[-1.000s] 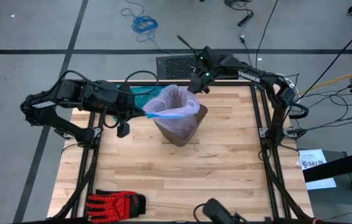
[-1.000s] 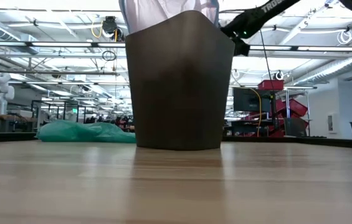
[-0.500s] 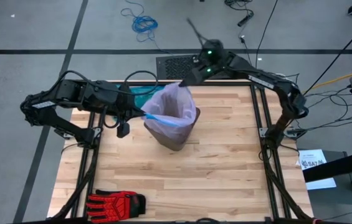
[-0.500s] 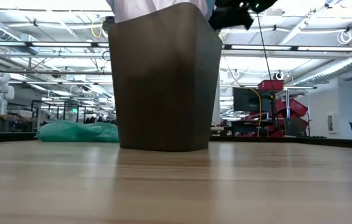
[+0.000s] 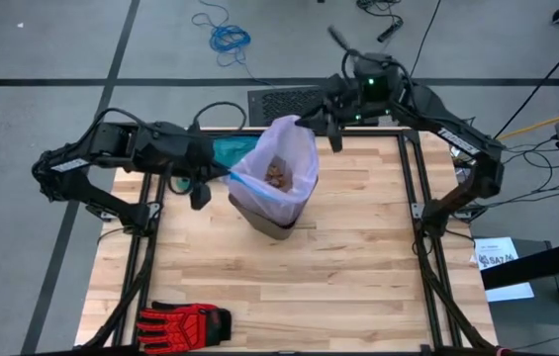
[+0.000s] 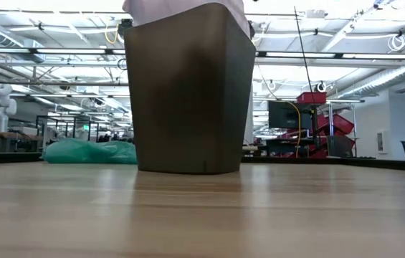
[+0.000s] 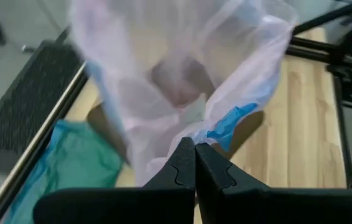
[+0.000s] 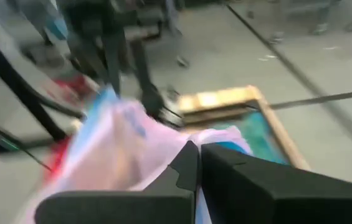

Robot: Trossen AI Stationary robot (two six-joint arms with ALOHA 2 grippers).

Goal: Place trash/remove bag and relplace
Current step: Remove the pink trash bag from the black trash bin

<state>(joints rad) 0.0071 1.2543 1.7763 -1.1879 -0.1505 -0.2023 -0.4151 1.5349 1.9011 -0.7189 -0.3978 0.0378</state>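
Thin, crinkly translucent bag [image 5: 277,168] stretches up from the dark tapered bin [image 6: 188,89]; left gripper [image 5: 228,176] and right gripper [image 5: 304,123] pinch its rim. Teal bag [image 6: 91,151] and red glove [image 5: 182,321] lie apart.

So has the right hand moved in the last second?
Yes. In the high view the right hand, shut on the bag, has gone from the table's far edge out past it, lifting that rim.

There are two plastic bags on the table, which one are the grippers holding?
The pale pink bag lining the brown bin. The left gripper and right gripper pinch its rim on opposite sides; the teal bag lies flat behind, untouched.
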